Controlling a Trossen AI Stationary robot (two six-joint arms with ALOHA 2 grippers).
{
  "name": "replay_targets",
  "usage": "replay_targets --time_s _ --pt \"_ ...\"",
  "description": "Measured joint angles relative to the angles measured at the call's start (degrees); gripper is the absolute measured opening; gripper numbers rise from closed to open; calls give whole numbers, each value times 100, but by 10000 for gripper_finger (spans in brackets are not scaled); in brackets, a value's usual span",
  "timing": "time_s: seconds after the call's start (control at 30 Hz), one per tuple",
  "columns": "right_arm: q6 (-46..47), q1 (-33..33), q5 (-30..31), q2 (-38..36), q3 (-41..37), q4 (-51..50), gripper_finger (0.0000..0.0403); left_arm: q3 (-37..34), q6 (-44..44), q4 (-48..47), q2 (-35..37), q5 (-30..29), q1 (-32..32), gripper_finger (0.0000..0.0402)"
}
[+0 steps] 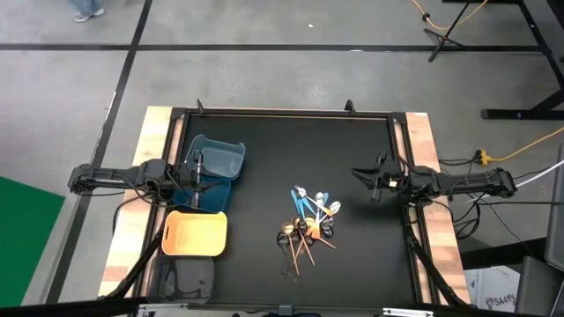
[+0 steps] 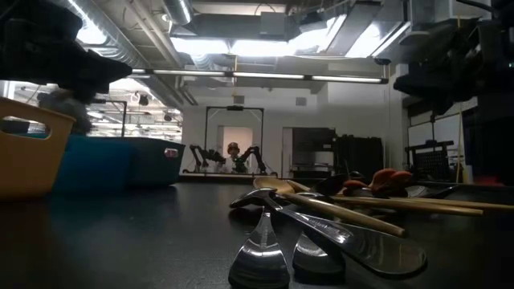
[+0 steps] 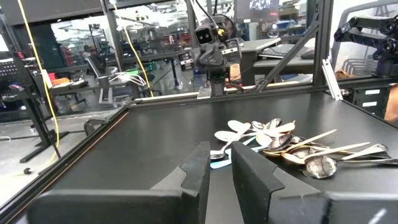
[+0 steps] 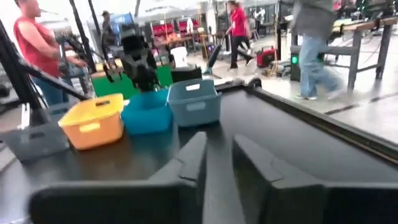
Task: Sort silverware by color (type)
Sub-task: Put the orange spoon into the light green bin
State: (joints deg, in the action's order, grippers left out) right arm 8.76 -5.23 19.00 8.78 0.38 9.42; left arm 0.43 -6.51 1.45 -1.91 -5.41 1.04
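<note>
Grey concrete floor (image 1: 291, 79) is spreading out beyond the table, crossed by dark lines. An orange cable (image 1: 538, 141) is trailing across it on the right, and a green mat (image 1: 26, 238) is lying at the left edge. Overhead, long strip lights (image 2: 241, 75) are glowing beneath pipes and ducts (image 2: 136, 48). Far back, a dark cabinet (image 2: 309, 152) is standing against a pale wall. People (image 4: 314, 46) are walking among distant workbenches.

Mixed-colour silverware (image 1: 308, 224), one tangled pile, table centre-right
</note>
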Motion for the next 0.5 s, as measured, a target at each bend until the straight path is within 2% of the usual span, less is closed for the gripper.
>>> replay_targets --time_s 0.2,0.33,0.5 --pt "388 0 -48 -2 35 509 142 -2 37 2 -1 0 2 60" --pt "450 -2 -361 117 430 533 153 -1 40 20 1 -2 2 60" --pt "253 0 -349 925 1252 486 153 0 40 246 -1 -4 2 60"
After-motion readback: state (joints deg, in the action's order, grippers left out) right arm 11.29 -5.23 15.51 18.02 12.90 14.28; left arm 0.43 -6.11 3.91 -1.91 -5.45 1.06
